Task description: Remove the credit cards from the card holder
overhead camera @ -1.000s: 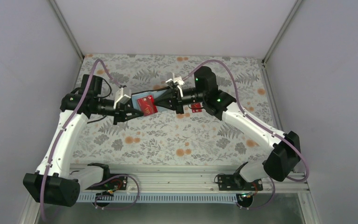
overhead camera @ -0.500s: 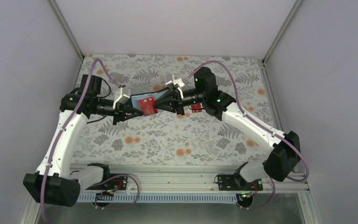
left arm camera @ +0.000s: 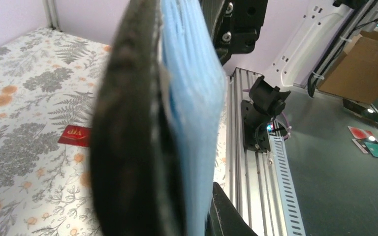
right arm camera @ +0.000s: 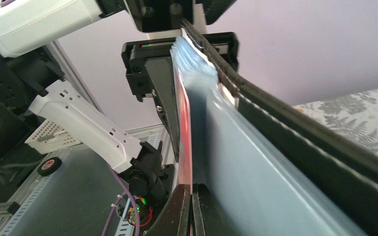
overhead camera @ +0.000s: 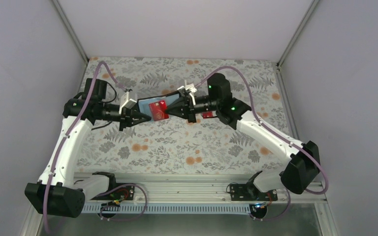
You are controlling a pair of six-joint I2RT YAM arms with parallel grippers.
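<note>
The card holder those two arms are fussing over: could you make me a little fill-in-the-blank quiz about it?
1. The left gripper holds the card holder in the air; its inside is light ___.
2. The right gripper is shut on a card coloured ___.
3. A second red card, marked VIP, lies flat on the ___, outside the holder.
Missing words: blue; red; table.
</note>
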